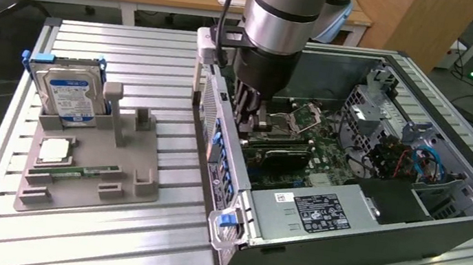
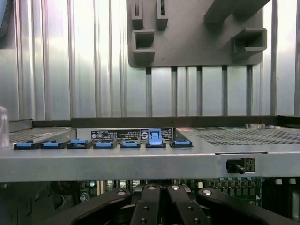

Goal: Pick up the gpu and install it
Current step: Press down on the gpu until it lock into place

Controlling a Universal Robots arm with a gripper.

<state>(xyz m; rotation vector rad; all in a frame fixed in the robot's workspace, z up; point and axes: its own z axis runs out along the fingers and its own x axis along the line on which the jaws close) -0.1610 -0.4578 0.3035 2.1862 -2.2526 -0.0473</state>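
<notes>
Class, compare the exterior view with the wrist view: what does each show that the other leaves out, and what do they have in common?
Exterior view alone: the hard drive standing upright in the grey holder tray, the green memory stick lying on that tray, the power supply and the desks behind.

Wrist view alone: a close look along the case's rear edge, with its row of blue slot clips, one raised.

Both: the open computer case, the slatted metal table, the holder tray, and the gripper, shut, lowered inside the case over the motherboard.
</notes>
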